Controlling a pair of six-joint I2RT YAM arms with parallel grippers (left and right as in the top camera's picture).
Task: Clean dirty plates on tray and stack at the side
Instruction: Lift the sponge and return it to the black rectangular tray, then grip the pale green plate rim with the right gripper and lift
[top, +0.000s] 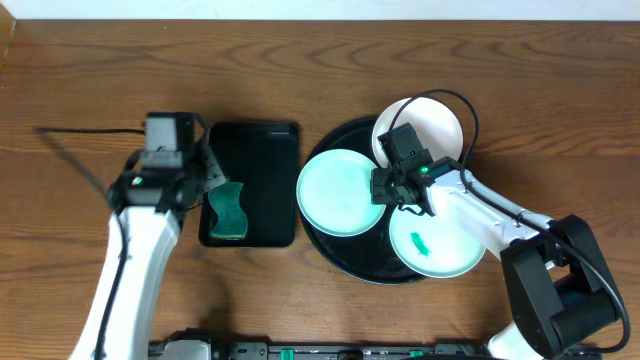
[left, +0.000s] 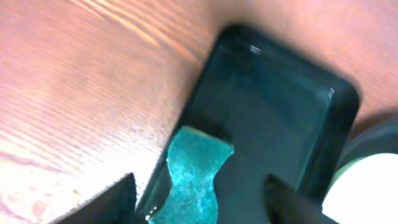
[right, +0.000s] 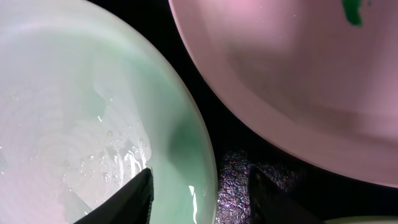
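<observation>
Mint plate (right: 74, 112) rim within half-open right claw (right: 200, 180); left claw (left: 199, 182) wide open.

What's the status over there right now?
Left claw open above sponge in small tray. Right claw open, straddling rim of wet green plate. Smeared plate beside it; nothing blocking.

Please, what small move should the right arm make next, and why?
Probably close the right gripper on the rim of the wet mint-green plate and lift it. Its fingers stand open on both sides of that rim, the plate shows no smear, and the sponge lies in the rectangular tray.
</observation>
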